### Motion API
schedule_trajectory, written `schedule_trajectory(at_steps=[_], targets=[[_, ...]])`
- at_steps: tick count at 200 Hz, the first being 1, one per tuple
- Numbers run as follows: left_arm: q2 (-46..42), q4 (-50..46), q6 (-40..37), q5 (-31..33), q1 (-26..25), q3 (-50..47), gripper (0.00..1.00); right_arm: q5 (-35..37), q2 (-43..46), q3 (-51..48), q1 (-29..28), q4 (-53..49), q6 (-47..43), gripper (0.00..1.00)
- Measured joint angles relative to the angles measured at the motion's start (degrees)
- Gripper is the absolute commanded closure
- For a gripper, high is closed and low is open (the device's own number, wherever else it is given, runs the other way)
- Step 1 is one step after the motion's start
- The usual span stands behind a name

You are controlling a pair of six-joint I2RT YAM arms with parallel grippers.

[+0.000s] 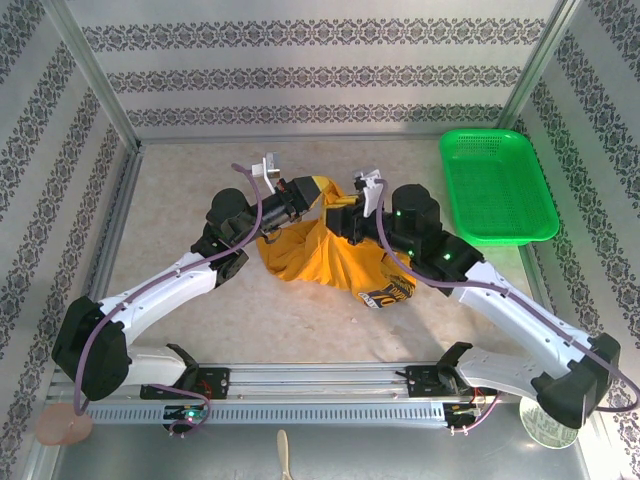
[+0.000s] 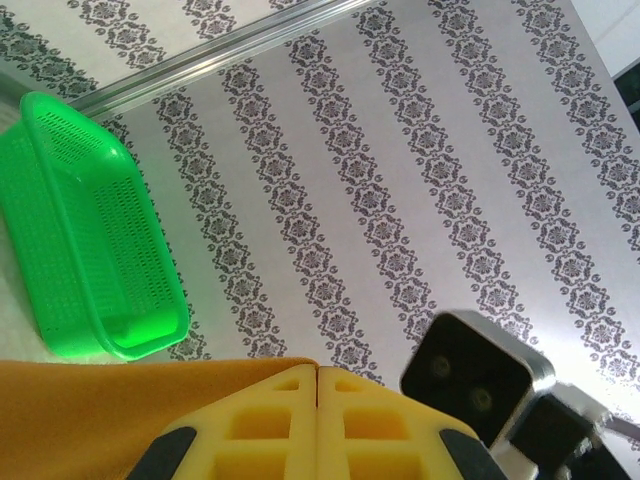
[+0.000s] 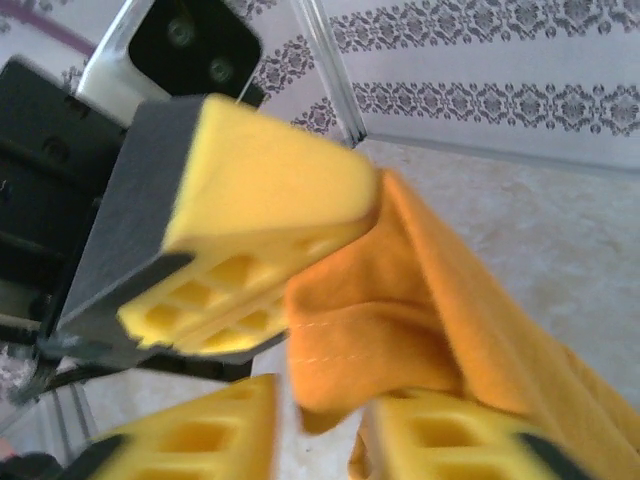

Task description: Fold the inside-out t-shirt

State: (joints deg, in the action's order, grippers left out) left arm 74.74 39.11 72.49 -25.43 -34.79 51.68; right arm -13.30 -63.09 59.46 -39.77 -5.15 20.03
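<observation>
Top view: the inside-out t-shirt [image 1: 320, 255] bunches mid-tabletop [image 1: 190, 170], top edge raised between my tools, likely to spread it. Green basket [image 1: 497, 185] sits far right, with open room left. Left wrist: left tool [image 2: 318, 372] clenched on shirt edge. Right wrist: right tool [image 3: 320, 420] straddles the stitched hem; can't tell if it grips.

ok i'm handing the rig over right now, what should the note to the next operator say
Grips: left end effector is shut on an upper edge of the t-shirt. The right end effector sits beside it, fingers apart around a stitched fold, not pinching it.
Things: t-shirt bunched mid-table, its top raised between the arms. The green basket sits far right, apart from it.
Done: no fold visible.
Left: close the second grip, spread the shirt flat, fold it.
</observation>
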Motion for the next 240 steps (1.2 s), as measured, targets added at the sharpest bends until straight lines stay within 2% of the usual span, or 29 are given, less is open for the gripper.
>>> schedule_trajectory(at_steps=[6, 59, 63, 75, 89, 104, 132, 152, 167, 185, 208, 240], targets=[[0.0, 0.0, 0.0, 0.0, 0.0, -0.2, 1.0, -0.1, -0.2, 0.6, 0.3, -0.3, -0.1, 1.0], [0.9, 0.0, -1.0, 0.0, 0.0, -1.2, 1.0, -5.9, 0.1, 5.8, 4.0, -5.9, 0.6, 1.0], [1.2, 0.0, -1.4, 0.0, 0.1, -1.1, 0.94, -6.6, 0.3, 5.9, 4.4, -6.5, 0.8, 1.0], [2.6, -0.1, -2.8, -0.5, 0.7, -0.7, 0.66, -8.5, 0.7, 6.1, 5.5, -8.3, 1.2, 1.0], [4.7, -0.9, -4.7, -0.6, 2.8, -0.3, 0.46, -10.5, 1.2, 6.6, 6.8, -9.5, 1.9, 1.0], [6.3, -3.3, -7.0, -0.5, 5.8, -0.3, 0.36, -12.5, 1.8, 7.8, 8.2, -10.0, 3.0, 1.0], [3.5, -11.7, -15.3, 1.2, 7.6, -0.9, 0.33, -14.5, 2.0, 10.0, 10.4, -9.6, 5.4, 1.0], [-3.4, -18.9, -22.6, 5.5, 3.6, -2.1, 0.33, -14.6, 1.4, 10.6, 11.5, -9.6, 6.9, 1.0], [-8.3, -22.6, -27.9, 10.3, -2.6, -2.6, 0.33, -14.6, 0.3, 10.7, 11.9, -9.2, 7.8, 1.0], [-10.2, -23.7, -32.8, 15.6, -10.1, -2.6, 0.33, -14.2, -1.0, 10.7, 12.0, -9.2, 8.8, 1.0], [-5.4, -24.8, -37.6, 21.3, -16.2, -1.3, 0.32, -13.4, -1.6, 10.4, 12.3, -8.7, 9.9, 1.0], [4.7, -26.6, -41.2, 28.2, -19.3, 2.4, 0.32, -12.9, -1.4, 9.3, 12.3, -7.4, 10.5, 1.0]])
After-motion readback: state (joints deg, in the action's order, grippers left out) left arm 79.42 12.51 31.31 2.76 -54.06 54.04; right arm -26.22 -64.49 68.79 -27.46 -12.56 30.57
